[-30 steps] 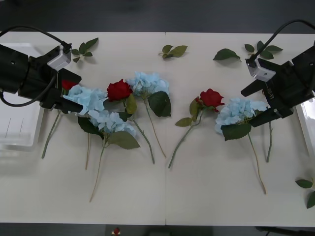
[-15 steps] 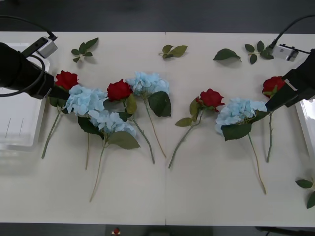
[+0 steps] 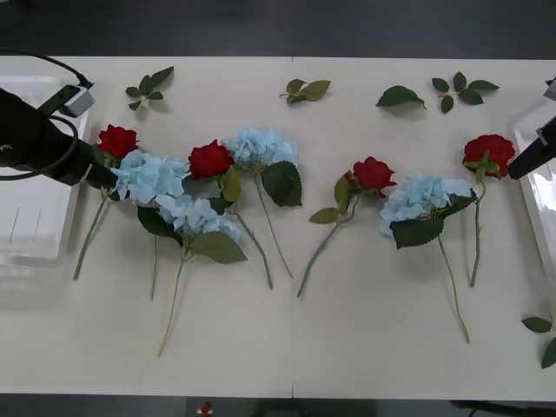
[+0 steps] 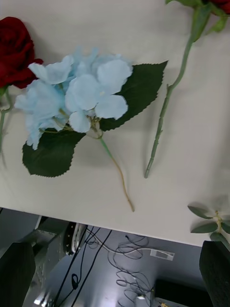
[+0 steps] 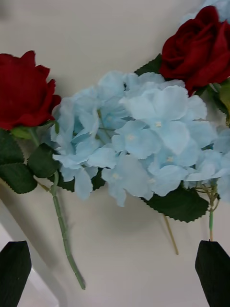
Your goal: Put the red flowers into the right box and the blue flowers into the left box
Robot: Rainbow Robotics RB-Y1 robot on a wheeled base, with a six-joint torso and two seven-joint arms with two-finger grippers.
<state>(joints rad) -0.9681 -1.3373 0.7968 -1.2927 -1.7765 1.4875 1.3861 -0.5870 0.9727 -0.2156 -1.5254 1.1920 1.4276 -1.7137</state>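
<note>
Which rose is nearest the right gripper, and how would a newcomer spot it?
Start at the white tray on the table's right edge, where the right gripper hangs open. The rose lies just left of it, bloom toward the far side. Unlike the middle rose, it lies outside the blue flower, nearest the tray.

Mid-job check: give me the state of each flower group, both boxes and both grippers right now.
Red flowers: four, all lying on the table, none boxed.
Blue flowers: four, all lying on the table, none boxed.
Left box: no flowers in it.
Right box: no flowers in the visible part.
Left gripper: open, holding nothing, above the leftmost flowers.
Right gripper: open, holding nothing, at the table's right edge.
</note>
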